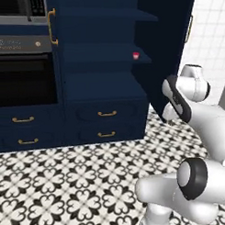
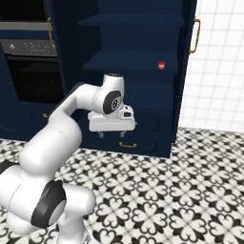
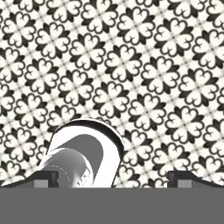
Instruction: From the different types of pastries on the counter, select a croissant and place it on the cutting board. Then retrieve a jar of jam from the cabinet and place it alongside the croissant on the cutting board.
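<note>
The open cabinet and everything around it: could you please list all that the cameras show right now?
Cabinet: one, navy blue, doors open, shelves and two drawers with gold handles, centre.
Jam jar: one, small, pinkish-white with a red top, on a middle shelf toward its right end.
Oven: one, black, built in left of the cabinet.
Wall: white tiles, right of the cabinet.
Floor: black-and-white patterned tiles.
Gripper: one, white, pointing down at the floor in front of the cabinet drawers, jaws apart and holding nothing.
</note>
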Robot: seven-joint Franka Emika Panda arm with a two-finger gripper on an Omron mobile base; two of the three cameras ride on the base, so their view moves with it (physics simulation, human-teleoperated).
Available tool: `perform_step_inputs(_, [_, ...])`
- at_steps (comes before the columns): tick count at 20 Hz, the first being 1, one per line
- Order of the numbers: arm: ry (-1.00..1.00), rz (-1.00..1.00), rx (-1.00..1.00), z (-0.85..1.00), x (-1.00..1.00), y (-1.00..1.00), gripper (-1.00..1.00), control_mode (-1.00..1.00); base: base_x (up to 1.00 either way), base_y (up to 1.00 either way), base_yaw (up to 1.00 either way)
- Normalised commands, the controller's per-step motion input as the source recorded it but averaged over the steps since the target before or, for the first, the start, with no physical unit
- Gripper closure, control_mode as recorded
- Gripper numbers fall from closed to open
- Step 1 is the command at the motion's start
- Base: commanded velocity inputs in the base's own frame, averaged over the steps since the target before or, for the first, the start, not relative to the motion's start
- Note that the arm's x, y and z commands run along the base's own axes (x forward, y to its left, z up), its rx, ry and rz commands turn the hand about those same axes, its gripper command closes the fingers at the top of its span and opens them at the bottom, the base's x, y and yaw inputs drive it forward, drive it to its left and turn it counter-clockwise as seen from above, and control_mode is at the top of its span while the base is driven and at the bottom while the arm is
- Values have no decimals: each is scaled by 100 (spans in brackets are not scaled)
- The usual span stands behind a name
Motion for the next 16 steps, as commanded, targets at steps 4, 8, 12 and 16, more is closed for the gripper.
perform_step_inputs(4, [0, 0, 0, 0, 0, 0, -100, 100, 75, 33, 2])
perform_step_inputs(8, [0, 0, 0, 0, 0, 0, -100, 100, 100, -1, 9])
perform_step_inputs(12, [0, 0, 0, 0, 0, 0, -100, 100, 100, 4, 9])
perform_step_inputs(16, [0, 0, 0, 0, 0, 0, -100, 100, 100, -4, 10])
